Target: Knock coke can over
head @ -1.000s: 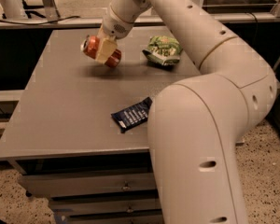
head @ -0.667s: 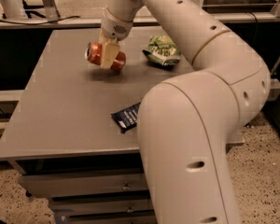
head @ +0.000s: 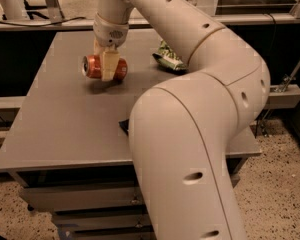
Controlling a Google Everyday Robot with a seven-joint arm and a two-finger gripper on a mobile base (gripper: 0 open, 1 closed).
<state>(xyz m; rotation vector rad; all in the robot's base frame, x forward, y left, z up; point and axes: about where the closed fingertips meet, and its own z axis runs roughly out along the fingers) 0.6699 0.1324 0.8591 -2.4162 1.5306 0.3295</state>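
- Your gripper sits over the far left part of the grey table, hanging straight down from the wrist.
- It is opening around the coke can: one cream finger runs down across the can's near face, about midway along its length. The other finger is hidden behind the can.
- The coke can lies sideways between the fingers, its long axis roughly level. Its silver top faces left and the red body runs out to the right of the finger.
- A dark shadow sits on the table just below the can. You cannot tell from this view whether the can touches the tabletop or hangs just above it.
- To the right of the can, well apart from it, a green snack bag lies on the far side of the table, its right end covered by the arm.
- The big white arm rises from the lower right, bends at the elbow and reaches back across the table to the can, blocking much of the table's right half.
- At the arm's left edge, near the middle of the table, a small dark sliver of a flat packet peeks out; the rest is hidden.
- Under the tabletop you see grey drawer fronts, and speckled floor beside them.
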